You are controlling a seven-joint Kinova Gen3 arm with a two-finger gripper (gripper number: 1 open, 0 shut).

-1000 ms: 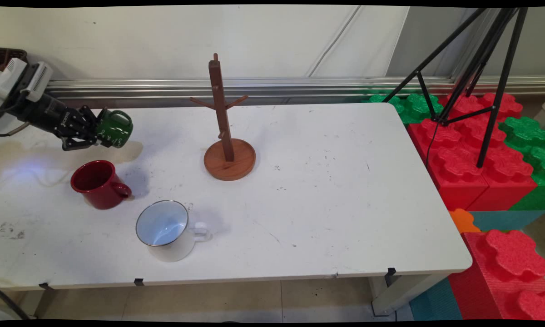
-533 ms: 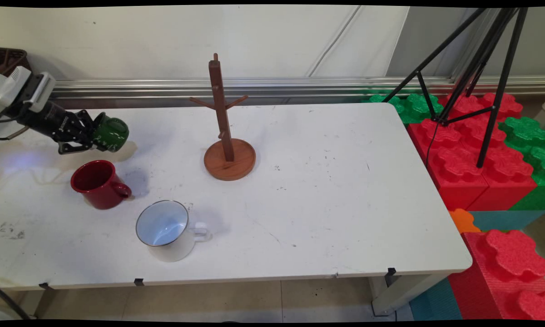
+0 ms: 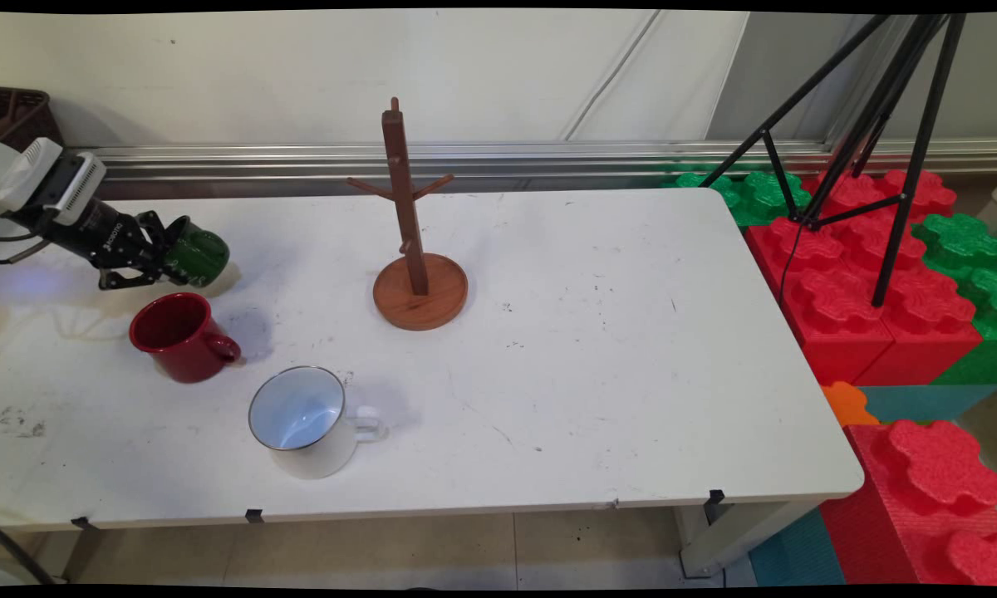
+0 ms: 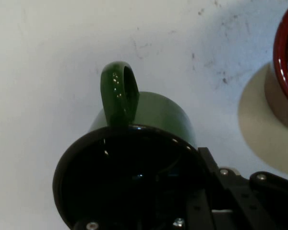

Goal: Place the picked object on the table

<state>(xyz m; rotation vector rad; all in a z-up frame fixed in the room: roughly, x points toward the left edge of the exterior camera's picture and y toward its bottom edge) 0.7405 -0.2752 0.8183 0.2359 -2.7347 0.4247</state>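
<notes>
The gripper (image 3: 169,264) enters from the left edge of the main view, pointing steeply downward above the worktop (image 3: 598,349). Its fingers are closed on the rim of a green mug (image 3: 198,256), which they hold somewhat tilted with the base toward the worktop. The mug is at the far left of the worktop, low over the surface; contact with the surface cannot be determined.

In the hand view, the green mug (image 4: 139,143) shows its dark mouth facing the camera and its handle (image 4: 119,95) pointing toward the top of the picture. One finger runs along the rim at the lower right.

A red mug (image 3: 181,336) stands upright just in front of the gripper, handle to the right. Its rim (image 4: 287,52) appears at the right edge of the hand view. A white enamel mug (image 3: 303,422) stands nearer the front edge, handle to the right. A wooden mug tree (image 3: 411,241) stands upright at mid-worktop, well apart from the mugs, all pegs bare.
</notes>
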